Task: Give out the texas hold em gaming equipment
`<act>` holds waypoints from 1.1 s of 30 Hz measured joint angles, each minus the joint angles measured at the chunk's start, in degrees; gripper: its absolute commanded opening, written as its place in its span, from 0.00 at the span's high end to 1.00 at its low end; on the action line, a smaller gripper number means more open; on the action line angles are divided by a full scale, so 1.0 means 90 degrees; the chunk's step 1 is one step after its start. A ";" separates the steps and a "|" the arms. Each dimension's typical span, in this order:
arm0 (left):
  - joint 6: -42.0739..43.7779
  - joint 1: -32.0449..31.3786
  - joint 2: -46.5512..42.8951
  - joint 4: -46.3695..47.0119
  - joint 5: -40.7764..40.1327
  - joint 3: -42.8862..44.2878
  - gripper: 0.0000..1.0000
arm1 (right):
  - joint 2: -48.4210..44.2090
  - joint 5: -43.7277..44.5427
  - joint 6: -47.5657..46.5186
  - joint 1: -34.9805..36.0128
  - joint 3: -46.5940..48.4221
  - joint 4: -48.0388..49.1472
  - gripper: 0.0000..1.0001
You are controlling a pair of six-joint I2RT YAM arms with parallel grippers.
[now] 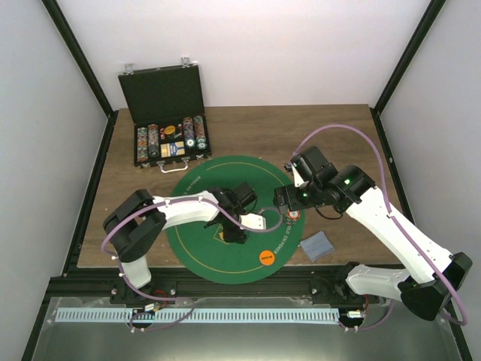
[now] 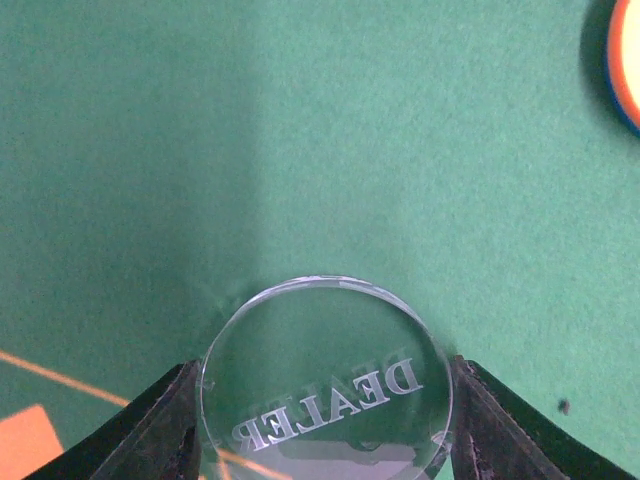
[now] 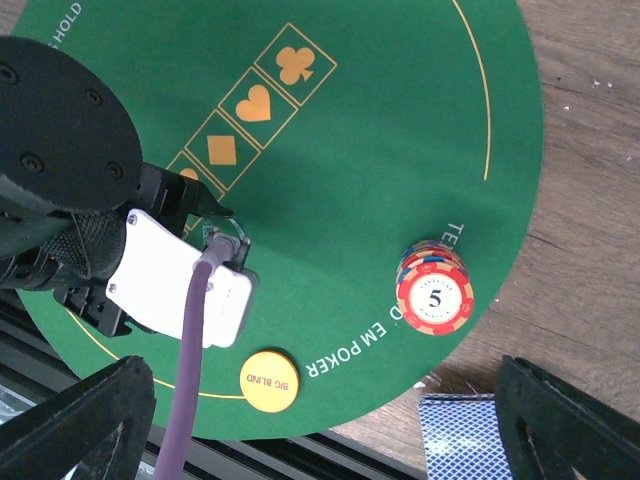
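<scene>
A clear round disc [image 2: 325, 340] engraved DEALER rests on the green felt, and my left gripper [image 2: 325, 410] is shut on it, one dark finger pressed to each side. From above, that left gripper [image 1: 234, 228] points down at the mat's middle. My right gripper [image 3: 330, 440] hangs open above the mat's right edge with nothing between its fingers. Under it I see a stack of red-and-white chips [image 3: 434, 292] marked 5, an orange BIG BLIND disc [image 3: 269, 381] and a blue-backed deck of cards [image 3: 468, 438] on the wood. The top view shows the chip stack [image 1: 293, 216], the orange disc [image 1: 266, 257] and the deck [image 1: 317, 245].
The round green felt mat [image 1: 203, 248] lies on the wooden table [image 1: 331, 135]. An open black case [image 1: 169, 143] with rows of chips stands at the back left. The left arm's white wrist housing [image 3: 165, 280] and purple cable cross the mat near the orange disc.
</scene>
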 measured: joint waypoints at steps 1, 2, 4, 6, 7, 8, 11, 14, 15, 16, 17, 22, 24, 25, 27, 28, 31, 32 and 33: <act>-0.0012 0.0034 0.0000 -0.0095 0.0012 0.0034 0.96 | 0.0000 0.0000 -0.0010 0.0000 -0.0002 0.0010 0.06; -0.0032 0.0095 0.0000 -0.0214 0.0027 0.0080 0.97 | 0.0000 0.0000 -0.0015 0.0000 -0.0002 0.0027 0.06; -0.0095 0.0328 -0.0027 -0.0461 0.0092 0.0199 0.98 | 0.0000 0.0002 -0.0036 0.0000 -0.0002 0.0058 0.06; -0.0112 0.0658 -0.0112 -0.0636 0.0134 0.0296 0.99 | 0.0000 0.0002 -0.0056 0.0000 -0.0002 0.0138 0.06; -0.0131 0.0889 -0.0209 -0.0702 0.0141 0.0311 0.99 | 0.0000 0.0002 -0.0083 0.0000 0.0000 0.0168 0.06; -0.0155 0.1151 -0.0318 -0.0760 0.0126 0.0318 0.99 | 0.0002 0.0002 -0.0097 0.0000 0.0000 0.0170 0.06; -0.0202 0.1926 -0.0566 -0.0845 0.0041 0.0328 0.99 | 0.0005 -0.0002 -0.0126 0.0000 0.0000 0.0194 0.06; -0.0231 0.2773 -0.0588 -0.0860 -0.0104 0.0364 0.99 | 0.0051 -0.0002 -0.0151 0.0000 0.0000 0.0243 0.06; -0.0236 0.3014 -0.0566 -0.0862 -0.0153 0.0369 0.99 | 0.0073 -0.0002 -0.0155 0.0000 0.0000 0.0257 0.06; -0.0240 0.3220 -0.0529 -0.0874 -0.0185 0.0381 0.99 | 0.0102 -0.0002 -0.0168 0.0000 0.0000 0.0277 0.06; -0.0248 0.3439 -0.0464 -0.0872 -0.0206 0.0398 0.99 | 0.0126 -0.0002 -0.0177 0.0000 0.0000 0.0294 0.06; -0.0347 0.4158 0.0034 -0.0750 -0.0442 0.0493 0.99 | 0.0228 -0.0002 -0.0262 0.0000 0.0000 0.0347 0.06; -0.0386 0.4228 0.0177 -0.0726 -0.0491 0.0493 0.98 | 0.0257 -0.0002 -0.0272 0.0000 0.0000 0.0352 0.05; -0.0406 0.4233 0.0223 -0.0714 -0.0493 0.0493 0.97 | 0.0270 -0.0002 -0.0274 0.0000 0.0000 0.0352 0.05; -0.0423 0.4231 0.0233 -0.0699 -0.0483 0.0493 0.92 | 0.0284 -0.0002 -0.0289 0.0000 0.0000 0.0352 0.05; -0.0427 0.4228 0.0233 -0.0680 -0.0476 0.0493 0.88 | 0.0289 -0.0002 -0.0294 -0.0002 0.0000 0.0355 0.05; -0.0432 0.4226 0.0233 -0.0646 -0.0454 0.0488 0.60 | 0.0318 -0.0007 -0.0301 -0.0032 0.0000 0.0357 0.04; -0.0432 0.4226 0.0233 -0.0629 -0.0447 0.0483 0.51 | 0.0335 -0.0005 -0.0311 -0.0056 0.0000 0.0357 0.03; -0.0432 0.4226 0.0233 -0.0627 -0.0444 0.0481 0.43 | 0.0355 -0.0005 -0.0318 -0.0087 0.0000 0.0357 0.02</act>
